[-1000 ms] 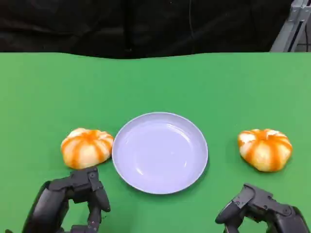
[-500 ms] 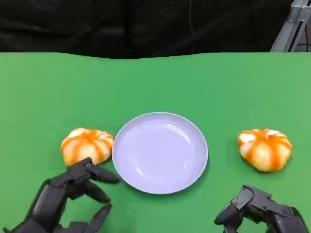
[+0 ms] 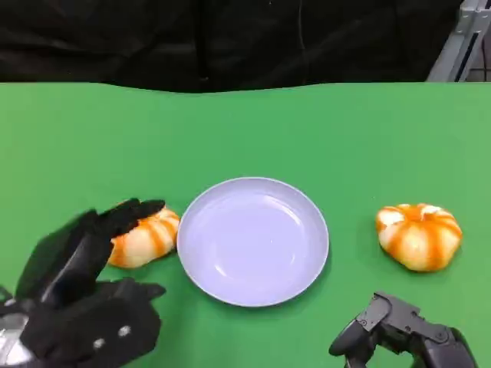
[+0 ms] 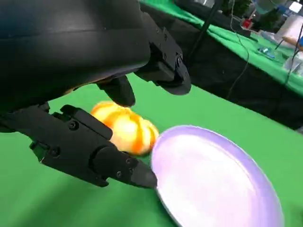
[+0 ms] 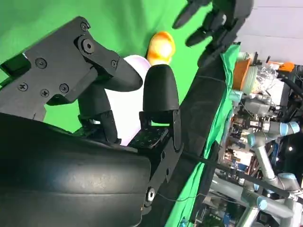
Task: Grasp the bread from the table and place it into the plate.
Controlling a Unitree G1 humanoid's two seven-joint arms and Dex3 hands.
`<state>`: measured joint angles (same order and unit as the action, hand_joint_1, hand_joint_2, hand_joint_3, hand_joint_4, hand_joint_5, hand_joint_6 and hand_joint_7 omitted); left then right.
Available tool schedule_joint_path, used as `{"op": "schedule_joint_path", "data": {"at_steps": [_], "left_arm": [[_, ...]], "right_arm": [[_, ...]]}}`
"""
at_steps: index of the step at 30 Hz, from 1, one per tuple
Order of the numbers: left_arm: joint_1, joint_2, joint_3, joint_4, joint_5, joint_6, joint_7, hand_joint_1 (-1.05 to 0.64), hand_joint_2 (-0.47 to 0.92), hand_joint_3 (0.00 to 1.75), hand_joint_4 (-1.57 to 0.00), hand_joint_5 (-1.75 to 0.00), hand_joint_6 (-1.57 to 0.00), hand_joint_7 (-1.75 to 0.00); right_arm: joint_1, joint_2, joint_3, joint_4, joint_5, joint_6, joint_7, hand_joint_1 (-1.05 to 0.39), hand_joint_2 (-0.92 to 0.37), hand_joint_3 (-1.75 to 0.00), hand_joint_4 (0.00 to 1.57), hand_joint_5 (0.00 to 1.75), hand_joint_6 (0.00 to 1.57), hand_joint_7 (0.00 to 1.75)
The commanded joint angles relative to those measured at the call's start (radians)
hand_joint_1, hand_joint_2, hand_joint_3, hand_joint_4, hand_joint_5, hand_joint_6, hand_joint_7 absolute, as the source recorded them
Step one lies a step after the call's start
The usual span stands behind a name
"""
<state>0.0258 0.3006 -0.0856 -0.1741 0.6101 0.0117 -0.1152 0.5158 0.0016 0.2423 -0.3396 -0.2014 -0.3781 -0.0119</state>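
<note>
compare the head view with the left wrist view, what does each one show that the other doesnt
Head view alone: the second bread to the right of the plate, and the right hand low near the table's front edge. Left wrist view alone: another green table with cables in the background. Both: the left hand with fingers spread over the left bread, beside the empty plate.

Head camera looks down; both close wrist cameras share the plate [image 3: 252, 241].
</note>
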Motion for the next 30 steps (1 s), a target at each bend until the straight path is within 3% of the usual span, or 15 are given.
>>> {"op": "schedule_joint_path", "data": {"at_steps": [1,9,21,26,30], "left_arm": [[-0.048,0.043,-0.032,0.012,0.069,0.04,-0.005,-0.53,0.92,0.09,-0.2,-0.67,-0.37,-0.07],[-0.262,0.067,-0.178,0.199,0.252,0.178,-0.07,-0.48,0.91,0.02,-0.34,-0.57,-0.49,-0.06],[-0.471,0.032,-0.362,0.571,0.332,0.269,-0.108,-0.5,0.9,0.0,-0.34,-0.43,-0.49,-0.01],[-0.513,0.015,-0.402,0.7,0.314,0.275,-0.108,-0.5,0.91,0.0,-0.55,-0.24,-0.59,-0.02],[-0.502,0.021,-0.398,0.747,0.278,0.217,-0.04,-0.4,0.92,0.03,-0.74,-0.28,-0.69,-0.05]], "right_arm": [[0.0,-0.008,-0.006,-0.006,0.001,-0.005,-0.009,-0.16,-0.44,-1.21,0.73,1.62,0.69,1.39],[0.007,-0.009,0.001,-0.02,-0.006,0.002,-0.012,-0.17,-0.45,-1.2,0.73,1.62,0.68,1.38],[0.015,-0.003,0.016,-0.027,-0.016,0.002,-0.022,-0.17,-0.45,-1.21,0.72,1.63,0.68,1.37],[0.022,-0.002,0.017,-0.032,-0.012,0.005,-0.023,-0.18,-0.46,-1.2,0.71,1.64,0.67,1.37],[0.024,-0.001,0.019,-0.032,-0.01,0.002,-0.023,-0.18,-0.47,-1.18,0.71,1.64,0.67,1.38]]}}
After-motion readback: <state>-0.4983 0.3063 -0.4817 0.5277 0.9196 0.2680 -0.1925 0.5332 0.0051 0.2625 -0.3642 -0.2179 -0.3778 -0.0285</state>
